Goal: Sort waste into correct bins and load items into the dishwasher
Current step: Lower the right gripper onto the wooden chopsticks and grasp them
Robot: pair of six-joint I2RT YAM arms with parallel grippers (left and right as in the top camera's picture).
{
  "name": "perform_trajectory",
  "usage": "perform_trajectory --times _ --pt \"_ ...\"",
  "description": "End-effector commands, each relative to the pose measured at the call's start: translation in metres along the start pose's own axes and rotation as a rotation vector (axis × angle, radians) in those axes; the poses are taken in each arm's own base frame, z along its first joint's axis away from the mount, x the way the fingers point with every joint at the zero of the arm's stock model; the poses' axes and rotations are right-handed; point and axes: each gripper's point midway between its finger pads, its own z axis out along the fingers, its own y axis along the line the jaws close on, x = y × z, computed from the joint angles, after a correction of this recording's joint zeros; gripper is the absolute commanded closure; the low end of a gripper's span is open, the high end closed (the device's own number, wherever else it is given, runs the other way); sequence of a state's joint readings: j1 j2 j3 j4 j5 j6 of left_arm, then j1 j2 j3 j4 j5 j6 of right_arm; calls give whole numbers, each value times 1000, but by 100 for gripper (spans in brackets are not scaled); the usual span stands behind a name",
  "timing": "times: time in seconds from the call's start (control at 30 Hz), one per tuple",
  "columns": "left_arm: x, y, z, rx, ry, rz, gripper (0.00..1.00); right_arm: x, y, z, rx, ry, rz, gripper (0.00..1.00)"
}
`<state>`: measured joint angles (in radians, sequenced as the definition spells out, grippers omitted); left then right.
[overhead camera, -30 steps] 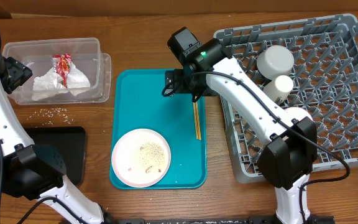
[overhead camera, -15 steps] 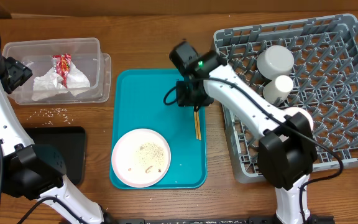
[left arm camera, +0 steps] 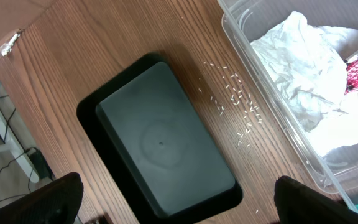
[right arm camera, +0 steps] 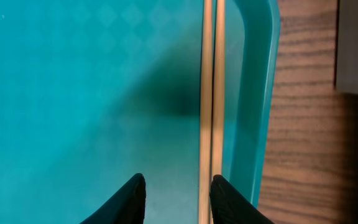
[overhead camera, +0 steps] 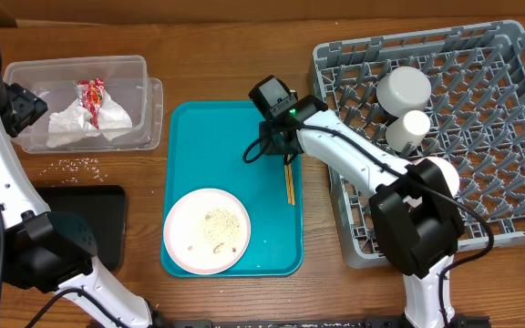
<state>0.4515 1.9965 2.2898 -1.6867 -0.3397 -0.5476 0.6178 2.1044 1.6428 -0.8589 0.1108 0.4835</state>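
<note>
Your right gripper (right arm camera: pixel 178 202): half-spread above the chopsticks (right arm camera: pixel 211 93), not pinching. They run straight ahead along the tray (right arm camera: pixel 266 62) rim, only the left one between the jaws; centre before closing.

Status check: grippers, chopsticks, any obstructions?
Left gripper open above black tray. Right gripper above chopsticks, not clamped. Chopsticks flat on teal tray, tight by its rim.
</note>
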Motion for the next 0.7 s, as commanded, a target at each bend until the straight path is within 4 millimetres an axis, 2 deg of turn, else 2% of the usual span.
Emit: perform_trajectory --times 0.0,0.3,0.47,0.53,0.67 --pt "2 -2 4 -6 12 17 0 3 -2 15 29 1 -17 64" --pt "2 -2 4 -6 12 16 0 19 -6 46 57 68 -24 64" --pt "2 -2 4 -6 12 17 0 29 -3 51 35 112 -28 65" --pt "2 -2 4 -6 12 17 0 30 -2 51 28 117 -27 68" --pt "2 -2 4 -6 12 17 0 31 1 50 14 129 -23 83"
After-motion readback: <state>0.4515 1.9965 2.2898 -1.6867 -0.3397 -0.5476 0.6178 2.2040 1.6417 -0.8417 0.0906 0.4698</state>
